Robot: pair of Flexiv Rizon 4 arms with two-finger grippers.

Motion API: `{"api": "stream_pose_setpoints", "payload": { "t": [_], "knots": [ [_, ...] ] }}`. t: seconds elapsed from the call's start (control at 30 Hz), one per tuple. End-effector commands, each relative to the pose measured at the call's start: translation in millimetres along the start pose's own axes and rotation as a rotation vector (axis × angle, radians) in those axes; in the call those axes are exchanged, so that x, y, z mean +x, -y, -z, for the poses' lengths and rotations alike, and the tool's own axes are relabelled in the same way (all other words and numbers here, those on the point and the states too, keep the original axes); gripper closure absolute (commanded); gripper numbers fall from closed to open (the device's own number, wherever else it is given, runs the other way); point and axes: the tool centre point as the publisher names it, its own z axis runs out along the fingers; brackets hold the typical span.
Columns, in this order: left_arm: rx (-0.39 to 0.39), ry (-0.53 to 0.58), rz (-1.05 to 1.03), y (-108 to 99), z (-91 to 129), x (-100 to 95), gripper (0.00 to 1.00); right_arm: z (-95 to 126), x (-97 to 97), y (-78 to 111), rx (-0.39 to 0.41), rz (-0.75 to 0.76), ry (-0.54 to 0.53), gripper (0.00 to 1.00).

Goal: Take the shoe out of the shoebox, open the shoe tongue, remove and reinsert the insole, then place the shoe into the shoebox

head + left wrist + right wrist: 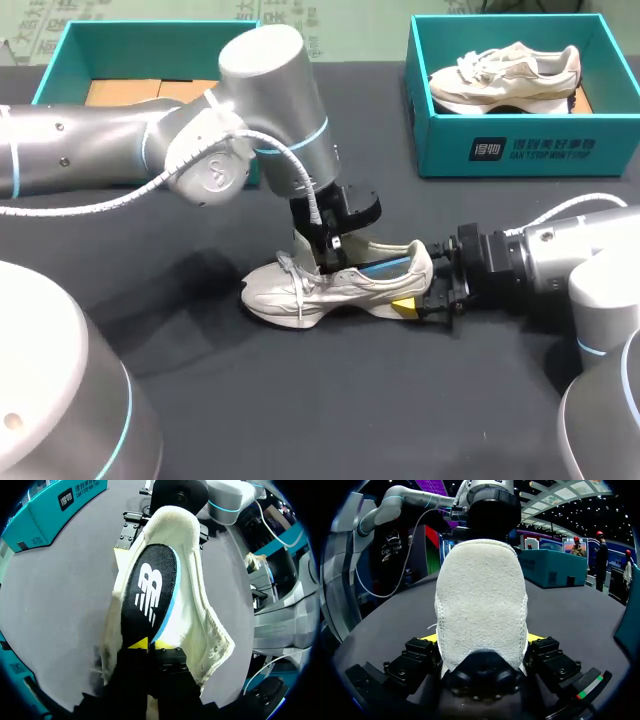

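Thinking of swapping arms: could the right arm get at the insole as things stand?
Probably not. The right gripper is shut on the heel of the shoe from outside, and the left gripper sits in its opening over the insole. The right would have to let go first.

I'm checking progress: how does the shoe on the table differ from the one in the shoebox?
The table shoe sits on the black table, heel clamped by the right gripper; the boxed shoe lies untouched in its teal shoebox. The table shoe shows a blue-edged insole; the boxed shoe shows none. Both are cream sneakers.
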Motion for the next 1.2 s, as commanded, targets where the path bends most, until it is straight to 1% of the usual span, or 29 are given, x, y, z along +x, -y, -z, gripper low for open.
{"api": "stream_pose_setpoints", "payload": {
  "t": [0.03,0.17,0.33,0.47,0.63,0.83,0.97,1.1,1.2],
  "knots": [
    [0.130,-0.002,-0.014,-10.1,8.7,2.2,1.00,-1.2,1.2,1.5,0.004,0.000,0.001,1.00],
    [0.173,0.005,-0.036,-6.2,15.5,7.6,1.00,-1.2,1.2,1.5,0.004,0.000,0.001,1.00],
    [0.199,0.031,-0.063,0.7,24.4,15.1,1.00,-1.2,1.2,1.5,0.004,0.000,0.001,1.00],
    [0.241,0.047,-0.083,5.0,34.1,19.7,1.00,-1.2,1.2,1.5,0.004,0.000,0.001,1.00],
    [0.277,0.090,-0.090,10.7,46.8,22.6,1.00,-1.2,1.2,1.5,0.004,0.000,0.001,1.00],
    [0.301,0.151,-0.097,22.8,59.2,24.7,1.00,-1.2,1.2,1.5,0.004,0.000,0.001,1.00],
    [0.290,0.189,-0.096,34.7,63.5,23.6,1.00,-1.2,1.2,1.5,0.004,0.000,0.001,1.00],
    [0.246,0.252,-0.089,51.6,61.2,21.9,1.00,-1.2,1.2,1.5,0.004,0.000,0.001,1.00],
    [0.216,0.275,-0.091,63.9,58.5,19.0,1.00,-1.2,1.2,1.5,0.004,0.000,0.001,1.00]
  ]
}}
